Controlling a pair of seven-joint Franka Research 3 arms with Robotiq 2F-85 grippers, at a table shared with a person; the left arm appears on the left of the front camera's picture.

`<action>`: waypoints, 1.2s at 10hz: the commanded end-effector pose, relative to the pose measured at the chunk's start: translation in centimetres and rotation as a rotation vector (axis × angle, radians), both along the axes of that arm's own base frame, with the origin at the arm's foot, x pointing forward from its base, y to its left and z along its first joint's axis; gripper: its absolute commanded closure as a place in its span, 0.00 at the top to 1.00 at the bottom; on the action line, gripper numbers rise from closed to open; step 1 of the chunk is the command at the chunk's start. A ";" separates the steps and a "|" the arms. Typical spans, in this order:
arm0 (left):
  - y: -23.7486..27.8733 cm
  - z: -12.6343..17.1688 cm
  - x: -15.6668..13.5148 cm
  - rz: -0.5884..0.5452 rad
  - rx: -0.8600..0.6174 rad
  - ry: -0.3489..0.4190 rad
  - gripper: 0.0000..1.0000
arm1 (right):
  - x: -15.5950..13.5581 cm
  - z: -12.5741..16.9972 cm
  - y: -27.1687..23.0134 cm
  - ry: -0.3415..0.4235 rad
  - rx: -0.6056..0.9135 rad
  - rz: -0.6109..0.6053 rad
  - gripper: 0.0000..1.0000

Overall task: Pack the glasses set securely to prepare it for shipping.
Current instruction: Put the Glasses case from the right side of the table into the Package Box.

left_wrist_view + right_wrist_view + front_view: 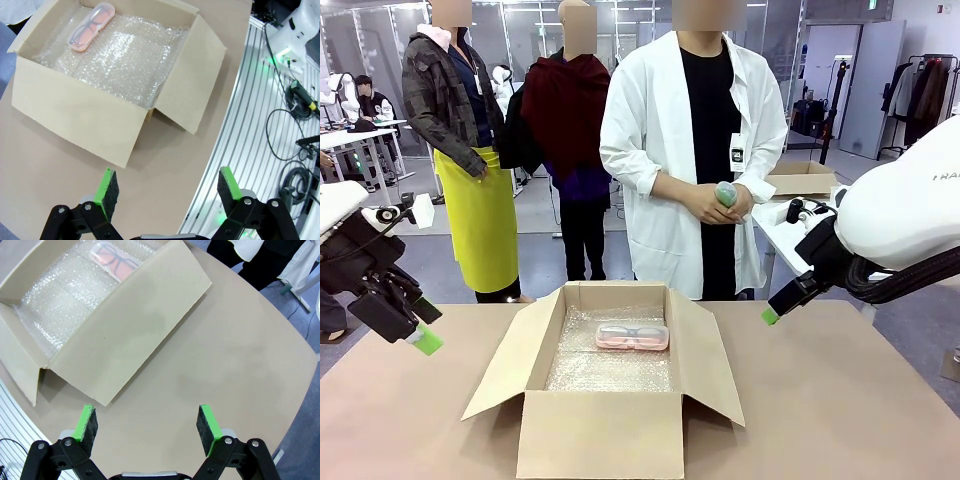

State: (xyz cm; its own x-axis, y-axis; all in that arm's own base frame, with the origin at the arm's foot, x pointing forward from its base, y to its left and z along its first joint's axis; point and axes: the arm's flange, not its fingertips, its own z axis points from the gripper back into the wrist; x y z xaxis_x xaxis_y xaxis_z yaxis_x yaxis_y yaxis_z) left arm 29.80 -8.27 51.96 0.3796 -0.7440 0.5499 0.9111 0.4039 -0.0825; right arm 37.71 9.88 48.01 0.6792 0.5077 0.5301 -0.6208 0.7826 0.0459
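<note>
You have 2 pincers spread wide, empty: left gripper (167, 187) by the table's (840, 400) left edge, right gripper (147, 425) toward its right. The pink case (632, 337) lies by the box's (600, 440) far wall; the green case (726, 192) is in the person's hands (710, 207).

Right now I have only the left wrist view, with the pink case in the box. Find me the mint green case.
Observer: The mint green case is off the table. The person in the white coat, standing behind the box, holds it in both hands.
Operator: Report the right claw.
Observer: The right claw is open and holds nothing. It hangs above bare table to the right of the box.
Operator: Place my own claw from outside.
Observer: Your left claw hangs open above the table, left of the box's left flap and apart from it.
</note>
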 end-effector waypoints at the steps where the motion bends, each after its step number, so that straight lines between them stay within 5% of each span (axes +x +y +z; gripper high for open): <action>1: 0.2 0.0 0.1 -0.019 -0.021 -0.009 1.00 | -0.1 -0.2 0.1 0.002 -0.005 -0.003 1.00; 12: 0.2 0.0 0.1 -0.019 -0.021 -0.009 1.00 | -0.1 -0.2 0.1 0.002 -0.005 -0.003 1.00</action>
State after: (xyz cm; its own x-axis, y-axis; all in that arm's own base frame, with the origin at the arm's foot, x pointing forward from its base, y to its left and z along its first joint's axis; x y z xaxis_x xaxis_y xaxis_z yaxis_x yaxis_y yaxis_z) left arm 29.80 -8.27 51.96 0.3795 -0.7441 0.5499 0.9112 0.4037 -0.0824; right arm 37.71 9.87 48.01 0.6791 0.5077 0.5301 -0.6208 0.7826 0.0459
